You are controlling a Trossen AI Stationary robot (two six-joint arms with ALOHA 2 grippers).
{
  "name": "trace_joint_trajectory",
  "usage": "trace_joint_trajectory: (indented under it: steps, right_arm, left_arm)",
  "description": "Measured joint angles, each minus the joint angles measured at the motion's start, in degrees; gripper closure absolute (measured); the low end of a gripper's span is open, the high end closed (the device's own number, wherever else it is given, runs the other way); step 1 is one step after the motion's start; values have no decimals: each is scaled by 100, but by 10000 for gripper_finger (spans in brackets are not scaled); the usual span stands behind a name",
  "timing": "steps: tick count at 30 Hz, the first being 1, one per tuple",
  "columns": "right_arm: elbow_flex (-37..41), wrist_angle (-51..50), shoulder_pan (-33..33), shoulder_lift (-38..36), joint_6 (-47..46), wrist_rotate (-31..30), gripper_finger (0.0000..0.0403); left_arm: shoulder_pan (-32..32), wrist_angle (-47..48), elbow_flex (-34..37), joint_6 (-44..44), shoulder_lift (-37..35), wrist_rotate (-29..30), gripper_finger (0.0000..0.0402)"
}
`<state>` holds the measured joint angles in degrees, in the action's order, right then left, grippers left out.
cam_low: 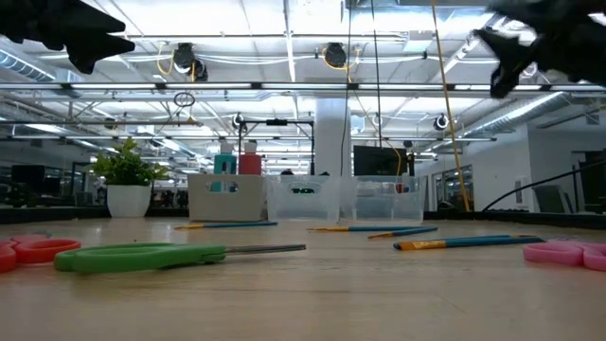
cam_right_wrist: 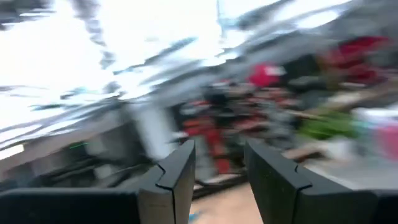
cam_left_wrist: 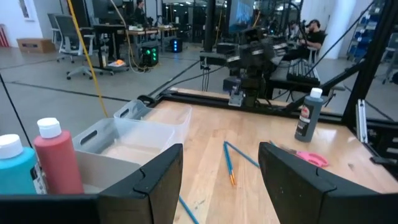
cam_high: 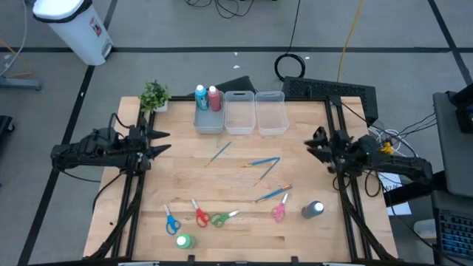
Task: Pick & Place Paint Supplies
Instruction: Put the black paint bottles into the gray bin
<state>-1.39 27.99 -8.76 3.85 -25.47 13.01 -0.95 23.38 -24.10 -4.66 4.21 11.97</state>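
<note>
Blue [cam_high: 200, 94] and red [cam_high: 214, 97] paint bottles stand in the left clear bin [cam_high: 209, 122]. A dark grey bottle [cam_high: 312, 210] and a green bottle [cam_high: 183, 240] sit on the table near its front edge. Blue [cam_high: 171, 220], red [cam_high: 199, 214], green [cam_high: 222, 217] and pink [cam_high: 279, 210] scissors lie flat there too. Several thin brushes [cam_high: 260, 161] lie mid-table. My left gripper [cam_high: 164, 140] hovers open at the table's left side, pointing level. My right gripper [cam_high: 310, 144] hovers open at the right side. Both are empty.
Two more clear bins [cam_high: 239, 111] [cam_high: 270, 111] stand beside the first along the far edge. A small potted plant [cam_high: 155, 94] sits at the far left corner. The arms' frames run along both table sides.
</note>
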Motion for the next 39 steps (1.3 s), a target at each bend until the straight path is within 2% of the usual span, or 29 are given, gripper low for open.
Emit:
trace_joint_trajectory:
  steps: [3, 5, 8, 11, 14, 17, 20, 23, 25, 29, 32, 36, 39]
  right_arm:
    - [0, 1136, 450, 428, 135, 676, 273]
    - [0, 1862, 886, 817, 463, 637, 272]
    - [-44, 2724, 1661, 1532, 1251, 192, 258]
    - [-383, 2892, 2441, 2313, 1933, -147, 223]
    - [-1156, 2332, 3119, 3049, 2445, -366, 174]
    - [-2212, 542, 3647, 3474, 2827, -898, 127]
    - [-3370, -2352, 4069, 3802, 2859, -2072, 98]
    - [-4316, -4609, 4379, 4061, 1975, -3102, 85]
    - [-4734, -5871, 4520, 4180, 1075, -3386, 83]
    - [-5250, -7549, 4686, 4214, -622, -3248, 94]
    - [-5329, -8538, 4804, 4143, -1979, -2671, 107]
    - [-5071, -9224, 5090, 4129, -3508, -2056, 122]
    - [-4673, -9218, 5438, 4137, -4120, -1730, 133]
  left_arm:
    - [0, -18, 14, 18, 2, 2, 183]
    - [0, -35, 79, 24, 0, 6, 183]
    - [0, -195, 238, 23, 2, 4, 183]
    - [1, -525, 473, -56, 1, 7, 183]
    - [0, -684, 567, -62, 2, 7, 183]
    - [7, -782, 574, -7, 2, 8, 183]
    - [15, -1020, 579, 30, 0, 15, 183]
    - [13, -1074, 579, 32, 0, 36, 183]
    - [13, -1085, 579, 20, 0, 37, 183]
    - [15, -1100, 579, 2, 0, 53, 183]
    - [15, -1168, 579, 0, 0, 57, 183]
    - [16, -1169, 579, -3, 0, 57, 183]
    - [17, -1169, 579, -11, 0, 57, 183]
